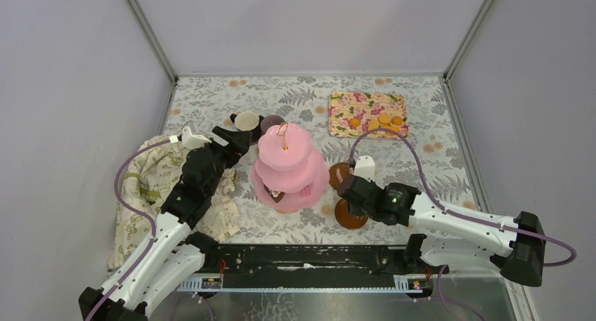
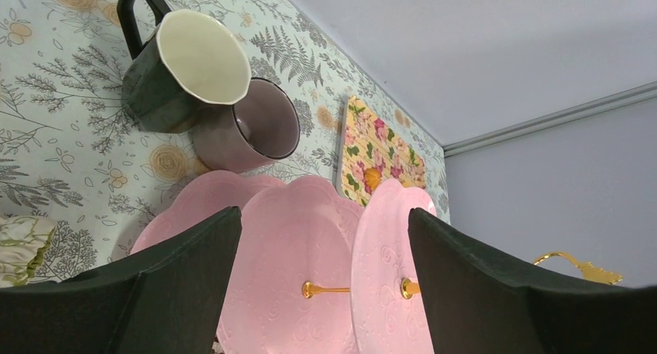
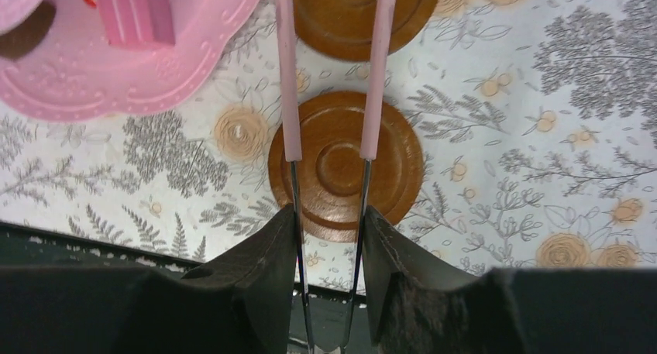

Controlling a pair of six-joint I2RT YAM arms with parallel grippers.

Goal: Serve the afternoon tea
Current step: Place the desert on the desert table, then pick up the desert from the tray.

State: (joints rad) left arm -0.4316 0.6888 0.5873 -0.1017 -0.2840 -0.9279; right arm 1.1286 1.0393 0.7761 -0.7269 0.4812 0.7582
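pink three-tier cake stand (image 1: 289,168) sits mid-table (image 1: 295,226), with a pink sweet (image 3: 139,17) on its bottom tier. two brown saucers (image 1: 350,214) lie just right of it, and two dark mugs (image 1: 246,120) stand side by side behind its left. the left jaws hang released near the mugs. the right jaws grasp pink-tipped tongs (image 3: 288,98) above the saucers.

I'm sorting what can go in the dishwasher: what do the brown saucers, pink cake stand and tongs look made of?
The saucers: probably turned wood, satin brown, with concentric rings. The cake stand: smooth pink with embossed scrolls, ceramic or plastic, I cannot tell which. The tongs: thin shiny metal arms, matte pink sleeves, maybe silicone.
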